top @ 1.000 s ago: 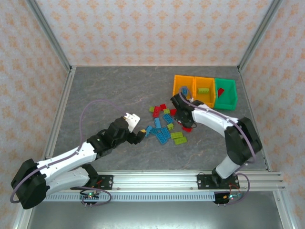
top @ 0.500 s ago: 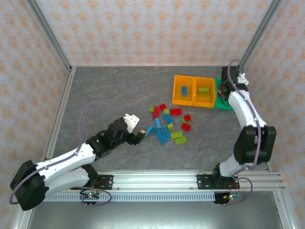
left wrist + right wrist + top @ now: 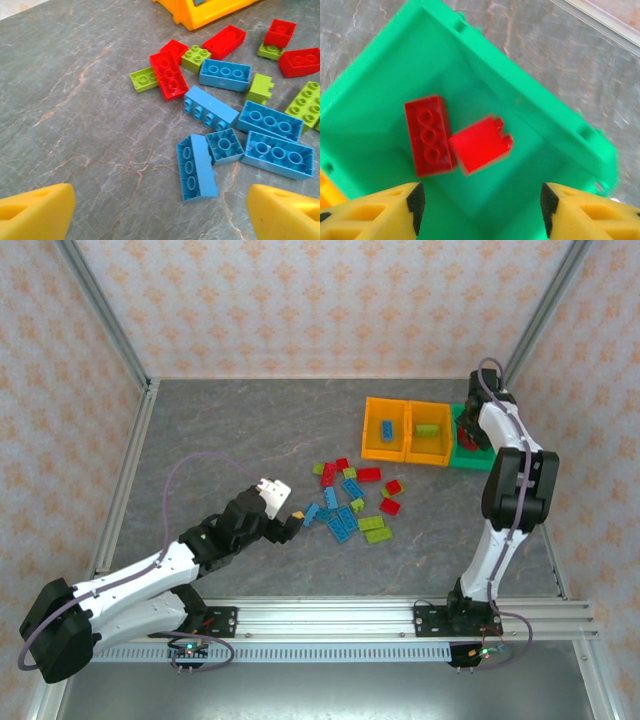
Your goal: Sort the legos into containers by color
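The left fingers hover low over the table, spread wide with nothing between them, just left of the loose bricks. The closest of these, a blue brick, lies ahead of the fingers with bare grey surface on its left and near sides. The blue, red and lime bricks sit mid-table, packed close, several touching. Open room lies all round them, widest to the left and far left.

The three bins stand in a row at the far right: two orange bins, then the green bin at the right end, close to the metal rail along the table's right edge. The right fingers hang above the green bin, parted, with nothing in them. Below them in that bin are a long dark red brick and a shorter bright red brick, the latter blurred. The two meet side by side near the bin's middle, apart from its walls. The left orange bin holds a blue piece, the middle one a lime piece.
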{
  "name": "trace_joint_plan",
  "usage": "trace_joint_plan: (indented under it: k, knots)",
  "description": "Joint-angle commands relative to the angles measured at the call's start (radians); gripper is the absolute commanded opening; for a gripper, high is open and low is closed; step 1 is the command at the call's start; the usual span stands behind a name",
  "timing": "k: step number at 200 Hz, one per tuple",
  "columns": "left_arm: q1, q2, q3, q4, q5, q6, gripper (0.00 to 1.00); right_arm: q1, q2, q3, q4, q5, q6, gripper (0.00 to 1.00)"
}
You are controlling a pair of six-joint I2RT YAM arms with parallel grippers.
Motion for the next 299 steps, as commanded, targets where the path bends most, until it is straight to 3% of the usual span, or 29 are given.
trace_joint_plan:
  k: [1, 35, 59, 86, 105, 138, 164, 184, 221, 258, 299]
  knots:
    - [0.000, 0.004, 0.006, -0.006, -0.144, -0.027, 0.89, 0.016, -0.207, -0.124, 0.002, -0.057, 0.023, 0.64]
    - [0.012, 0.004, 0.016, -0.019, -0.145, -0.082, 0.88, 0.140, -0.498, -0.361, 0.020, -0.225, -0.034, 0.66]
    - [0.041, 0.047, 0.095, -0.103, -0.006, -0.181, 0.81, 0.297, -0.650, -0.462, -0.010, -0.440, -0.106, 0.67]
    - [0.042, 0.190, 0.259, -0.273, 0.187, -0.282, 0.76, 0.525, -0.729, -0.487, -0.134, -0.448, -0.157, 0.69]
    - [0.040, 0.302, 0.347, -0.354, 0.269, -0.296, 0.75, 0.607, -0.771, -0.521, -0.152, -0.444, -0.137, 0.69]
    - [0.022, 0.472, 0.437, -0.461, 0.247, -0.245, 0.71, 0.622, -0.825, -0.554, -0.164, -0.425, -0.120, 0.70]
    - [0.020, 0.567, 0.461, -0.462, 0.212, -0.232, 0.69, 0.621, -0.847, -0.564, -0.176, -0.411, -0.127, 0.70]
    - [0.019, 0.648, 0.489, -0.433, 0.245, -0.218, 0.67, 0.622, -0.845, -0.570, -0.175, -0.405, -0.132, 0.71]
    - [0.017, 0.767, 0.506, -0.389, 0.233, -0.229, 0.52, 0.621, -0.817, -0.547, -0.187, -0.394, -0.143, 0.71]
    - [0.013, 0.726, 0.474, -0.356, 0.198, -0.230, 0.23, 0.622, -0.830, -0.563, -0.166, -0.386, -0.126, 0.71]
    - [-0.033, 0.511, 0.525, -0.398, 0.229, -0.236, 0.19, 0.622, -0.843, -0.563, -0.152, -0.327, -0.084, 0.71]
